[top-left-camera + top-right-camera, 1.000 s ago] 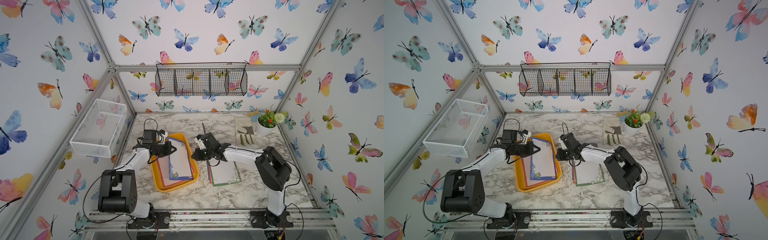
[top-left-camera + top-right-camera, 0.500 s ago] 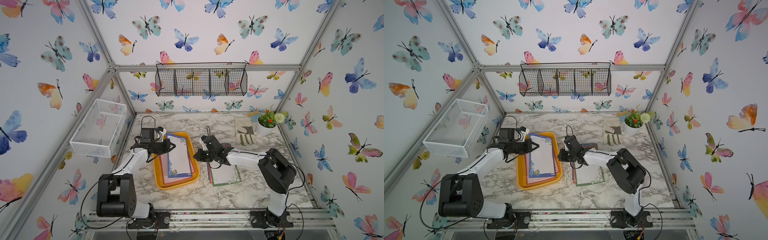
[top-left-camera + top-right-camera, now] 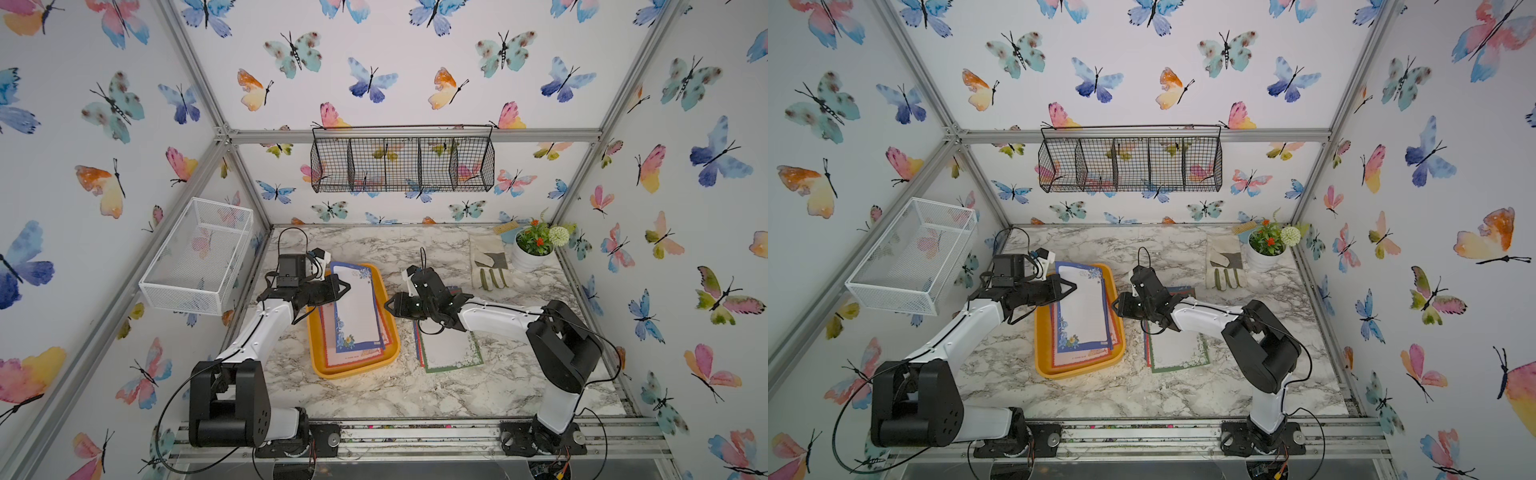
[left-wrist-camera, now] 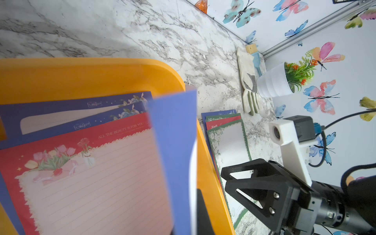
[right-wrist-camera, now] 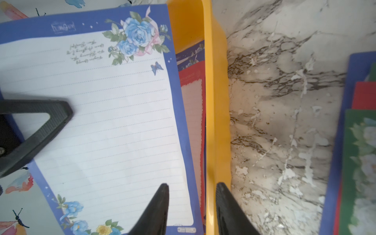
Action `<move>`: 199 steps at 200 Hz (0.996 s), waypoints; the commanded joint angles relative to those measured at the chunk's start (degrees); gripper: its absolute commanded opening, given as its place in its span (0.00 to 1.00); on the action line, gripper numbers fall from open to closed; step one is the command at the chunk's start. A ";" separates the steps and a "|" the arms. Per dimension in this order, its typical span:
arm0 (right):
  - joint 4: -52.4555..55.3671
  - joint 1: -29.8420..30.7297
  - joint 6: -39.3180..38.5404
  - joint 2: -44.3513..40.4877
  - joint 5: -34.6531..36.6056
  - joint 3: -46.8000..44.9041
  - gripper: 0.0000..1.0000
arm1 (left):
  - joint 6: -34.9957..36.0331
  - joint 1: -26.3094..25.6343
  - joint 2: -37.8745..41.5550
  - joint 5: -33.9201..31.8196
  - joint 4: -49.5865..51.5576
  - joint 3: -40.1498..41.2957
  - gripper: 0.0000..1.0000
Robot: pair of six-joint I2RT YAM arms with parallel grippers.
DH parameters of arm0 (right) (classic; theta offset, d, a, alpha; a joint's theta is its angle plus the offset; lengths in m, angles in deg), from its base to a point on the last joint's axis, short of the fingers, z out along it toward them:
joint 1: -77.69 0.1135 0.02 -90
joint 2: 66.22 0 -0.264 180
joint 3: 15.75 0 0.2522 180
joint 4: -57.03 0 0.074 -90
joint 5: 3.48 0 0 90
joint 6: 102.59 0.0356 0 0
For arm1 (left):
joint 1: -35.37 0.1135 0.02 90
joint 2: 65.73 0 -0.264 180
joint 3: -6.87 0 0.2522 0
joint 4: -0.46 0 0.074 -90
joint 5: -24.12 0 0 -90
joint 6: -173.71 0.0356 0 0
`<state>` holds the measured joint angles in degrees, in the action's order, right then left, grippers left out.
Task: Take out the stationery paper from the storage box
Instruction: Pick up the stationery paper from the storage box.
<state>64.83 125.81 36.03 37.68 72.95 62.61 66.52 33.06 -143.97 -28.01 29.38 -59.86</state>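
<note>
**While left gripper (image 3: 341, 288) pinches a sheet, right lines up to take it**

The left gripper is clamped shut on the left edge of the blue-bordered sheet (image 3: 358, 309), tilting it up over the yellow-orange storage box (image 3: 357, 372). More red sheets (image 4: 114, 130) lie underneath. The right gripper (image 5: 192, 189) is part open and empty, jaws straddling the sheet's right edge by the box wall. Best to nip paper only, not the rim, then carry it right to the green-bordered pile (image 3: 451, 350).
</note>
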 commanded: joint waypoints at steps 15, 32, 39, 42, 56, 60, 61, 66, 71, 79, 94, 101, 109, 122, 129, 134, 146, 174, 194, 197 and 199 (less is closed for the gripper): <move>3.65 0.42 -3.06 -4.56 5.33 1.45 0.49 | -0.04 0.29 2.62 0.86 -1.10 -2.64 0.00; 4.60 0.40 -4.37 -6.09 7.21 1.45 0.50 | -0.04 0.30 3.62 0.63 -1.14 -2.99 0.00; 5.07 0.40 -5.02 -6.85 7.84 1.58 0.51 | -0.05 0.31 3.87 0.71 -1.19 -3.25 0.00; 5.19 0.40 -5.32 -7.19 8.07 1.58 0.51 | -0.10 0.29 4.02 0.79 -1.21 -3.40 0.00; 5.54 0.40 -6.71 -8.86 9.42 1.58 0.51 | -0.27 0.33 4.70 1.09 -1.18 -4.19 0.00; 5.59 0.40 -7.18 -9.36 9.93 1.58 0.51 | -0.30 0.30 4.95 1.20 -1.18 -4.46 0.00; 5.60 0.40 -7.29 -9.52 10.03 1.58 0.51 | -0.35 0.29 4.99 1.18 -1.18 -4.53 0.00; 5.61 0.40 -7.90 -10.17 10.77 1.52 0.51 | -0.39 0.31 5.23 1.39 -1.30 -4.94 0.00; 5.69 0.42 -8.47 -10.79 11.50 1.50 0.51 | -0.39 0.35 5.54 1.46 -1.30 -5.37 0.00; 5.78 0.40 -9.43 -11.85 12.54 1.43 0.51 | -0.61 0.22 5.85 1.51 -1.32 -6.13 0.00; 5.75 0.40 -11.71 -13.75 13.87 1.41 0.51 | -0.96 0.20 6.34 2.00 -1.25 -8.01 0.00; 5.86 0.44 -12.94 -14.73 14.70 1.41 0.51 | -1.09 0.11 6.44 2.24 -1.27 -8.96 0.00; 5.78 0.41 -14.42 -15.82 15.50 1.47 0.51 | -1.41 0.00 6.53 2.59 -1.32 -10.06 0.00; 5.91 0.36 -17.40 -17.61 16.77 1.58 0.51 | -1.75 -0.39 6.61 2.65 -1.36 -12.03 0.00; 5.96 0.38 -18.82 -18.71 17.71 1.57 0.51 | -1.86 -0.74 6.53 2.64 -1.52 -13.09 0.00; 5.96 0.34 -20.11 -19.48 18.30 1.50 0.52 | -1.88 -1.09 6.46 2.65 -1.74 -13.92 0.00; 5.40 0.35 -22.84 -21.75 20.06 0.92 0.53 | -1.89 -2.21 5.98 2.65 -2.38 -15.85 0.00; 3.28 0.33 -29.05 -27.46 25.14 -1.27 0.59 | -2.15 -5.72 3.69 3.03 -4.42 -21.38 0.00; 2.18 0.23 -32.41 -31.38 28.59 -2.90 0.68 | -1.54 -8.60 1.47 4.58 -5.76 -26.29 0.00; 2.10 0.22 -32.81 -31.99 29.03 -3.09 0.69 | -1.51 -8.95 1.17 5.18 -6.27 -26.68 0.00; 2.00 0.22 -33.09 -32.31 29.32 -3.14 0.70 | -1.46 -9.12 1.03 5.59 -6.63 -27.02 0.00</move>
<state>68.42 125.81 9.51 9.31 95.92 61.23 64.57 26.70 -140.49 -26.32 26.78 -81.90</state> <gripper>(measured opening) 0.664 0.047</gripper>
